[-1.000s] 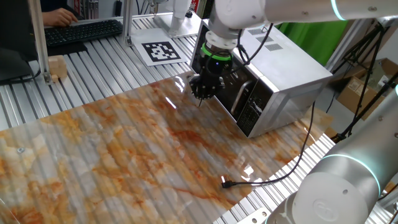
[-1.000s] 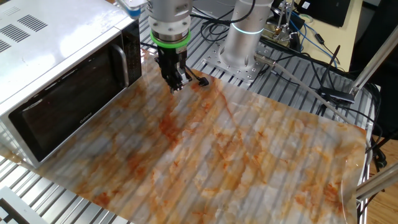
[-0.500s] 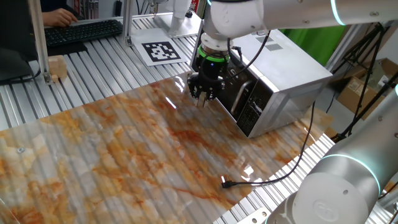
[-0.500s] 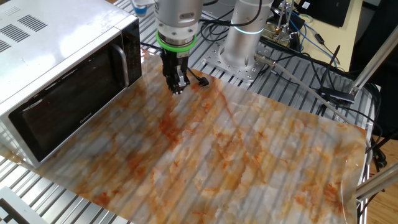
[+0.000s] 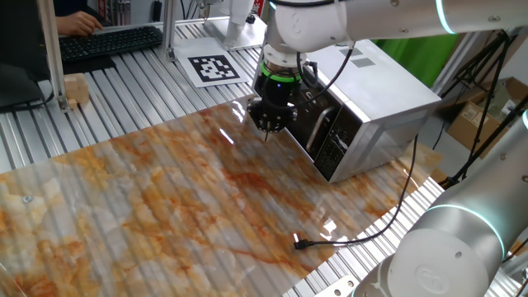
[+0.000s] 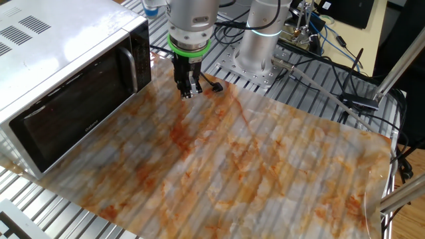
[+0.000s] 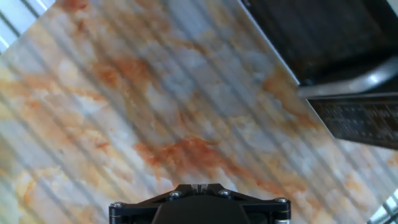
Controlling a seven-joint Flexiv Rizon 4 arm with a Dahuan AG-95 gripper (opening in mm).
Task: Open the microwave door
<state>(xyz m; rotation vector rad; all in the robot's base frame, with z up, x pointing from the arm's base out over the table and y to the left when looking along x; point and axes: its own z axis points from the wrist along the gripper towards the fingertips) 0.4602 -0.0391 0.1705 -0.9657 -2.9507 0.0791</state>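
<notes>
Since half a second ago: pincer (image 5: 268, 129) shifted slightly up in one fixed view, fingers drawn together to a point, where earlier slightly spread; microwave unmoved, door unopened.

Counted: one silver-grey metal box microwave (image 6: 60, 60), one glossy black glass microwave door (image 6: 73, 116) with one vertical silver bar handle (image 6: 131, 68), one black power cord (image 5: 375, 223), one arm, one pincer (image 6: 188, 91).

In the other fixed view, left to right: microwave at upper left, door shut, handle at its right edge; pincer just right of handle, apart from it, closed on nothing above the orange-veined marble-pattern counter (image 6: 265, 166). In hand view, handle (image 7: 348, 84) at upper right.
</notes>
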